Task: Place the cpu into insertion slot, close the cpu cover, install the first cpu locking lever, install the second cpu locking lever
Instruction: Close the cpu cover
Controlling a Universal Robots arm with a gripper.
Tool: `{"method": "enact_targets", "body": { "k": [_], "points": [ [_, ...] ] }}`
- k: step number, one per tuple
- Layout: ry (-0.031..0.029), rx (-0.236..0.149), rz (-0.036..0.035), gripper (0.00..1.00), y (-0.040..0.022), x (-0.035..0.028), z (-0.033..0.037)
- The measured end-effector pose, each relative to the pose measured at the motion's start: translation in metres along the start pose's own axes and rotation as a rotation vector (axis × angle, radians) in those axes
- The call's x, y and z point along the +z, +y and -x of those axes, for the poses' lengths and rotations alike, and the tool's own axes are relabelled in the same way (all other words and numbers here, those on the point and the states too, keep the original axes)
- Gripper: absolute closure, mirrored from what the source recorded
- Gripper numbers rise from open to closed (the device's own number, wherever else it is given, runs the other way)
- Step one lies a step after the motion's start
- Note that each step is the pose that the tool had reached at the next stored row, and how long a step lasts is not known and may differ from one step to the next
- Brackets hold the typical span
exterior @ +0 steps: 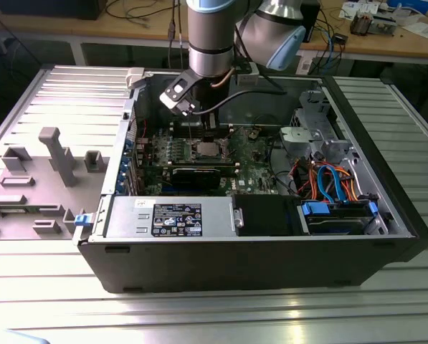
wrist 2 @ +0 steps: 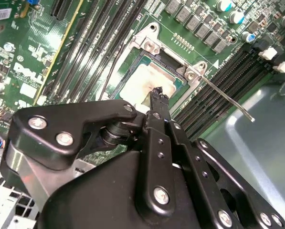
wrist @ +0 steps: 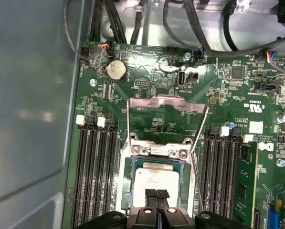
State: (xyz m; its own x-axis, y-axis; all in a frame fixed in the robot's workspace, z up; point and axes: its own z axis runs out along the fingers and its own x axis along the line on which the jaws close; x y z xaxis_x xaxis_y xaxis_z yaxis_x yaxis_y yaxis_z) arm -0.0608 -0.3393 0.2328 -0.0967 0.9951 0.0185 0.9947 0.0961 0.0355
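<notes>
Covering part of the cpu, pincer seemingly closed.

The cpu is a small flat square chip with a dull silver-beige metal top. It lies flat and square inside the insertion slot, and its pale top also shows in the second wrist view.

The insertion slot has a silvery metal rim and a dark border around the chip. It sits in the green board near the middle of the case in the exterior view.

The cpu cover, a thin silvery frame with an open middle, is swung up and back on its hinge, leaving the chip uncovered.

One cpu locking lever, a thin silvery rod, sticks out from the slot's corner with its far end free.
</notes>
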Motion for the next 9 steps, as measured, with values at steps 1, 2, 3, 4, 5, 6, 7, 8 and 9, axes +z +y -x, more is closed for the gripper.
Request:
{"method": "enact_targets", "body": {
  "k": [1, 2, 3, 4, 5, 6, 7, 8, 9],
  "points": [
    [0.0, 0.0, 0.0, 0.89, 0.0001, -0.0016, 0.0],
    [0.0001, 0.0, 0.0001, 0.89, 0.0001, -0.0021, 0.0],
    [0.0006, 0.0, -0.0035, 0.89, 0.0005, -0.002, 0.0],
    [0.0016, 0.0, -0.0142, 0.89, 0.0012, -0.002, 0.0],
    [0.0017, 0.0, -0.0169, 0.89, 0.0015, -0.0021, 0.0001],
    [0.0016, 0.0, -0.0171, 0.89, 0.0015, -0.0022, 0.0001],
    [0.0015, 0.0, -0.0171, 0.89, 0.0015, -0.0028, 0.0001],
    [0.0017, 0.0, -0.0169, 0.89, 0.0017, -0.0052, 0.0],
    [0.0017, 0.0, -0.0169, 0.89, 0.0018, -0.0092, 0.0]
  ]
}}
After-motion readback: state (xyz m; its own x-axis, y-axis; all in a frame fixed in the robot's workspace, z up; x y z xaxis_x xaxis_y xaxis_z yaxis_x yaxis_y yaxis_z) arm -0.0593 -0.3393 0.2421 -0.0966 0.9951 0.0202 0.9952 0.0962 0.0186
